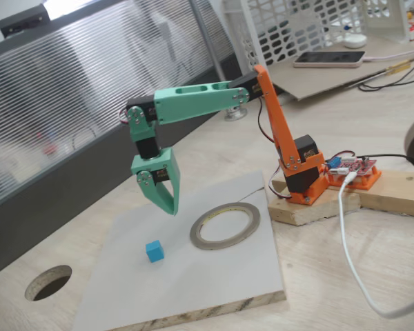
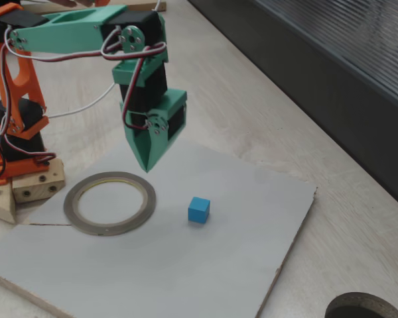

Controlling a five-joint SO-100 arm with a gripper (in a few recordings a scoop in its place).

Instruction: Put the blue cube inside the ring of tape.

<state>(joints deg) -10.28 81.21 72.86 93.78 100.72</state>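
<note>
While the blue cube (image 1: 154,251) lies untouched on the grey board (image 1: 214,296), nothing is held by the green gripper (image 1: 172,209), which hangs point-down above the board. Its jaws are seen drawn together to a closed tip in both fixed views, with no gap visible and nothing between them.

In a fixed view the cube (image 2: 198,210) sits at roughly 3 o'clock of the ring of tape (image 2: 109,203), near it but clearly apart, outside the ring. The gripper tip (image 2: 146,165) is seen above the gap between them, toward 11 o'clock of the cube; height over the board cannot be fixed exactly. The ring lies flat on the board, with bare board inside it.

Handling, as judged: the cube appears to be rigid plastic, very light, with plain smooth faces. It is not likely to deform or break, but it could slide or be flicked aside if one jaw touches first. It is narrower than the jaws' reach, so a modest opening should suffice. Hold is best taken on two opposite vertical faces, jaws lowered squarely from above and centred, closed low on the cube. The ring looks thin and light too; it may be nudged if brushed at release.

The round hole (image 1: 48,282) in the tabletop (image 1: 331,289) is not the target.
</note>
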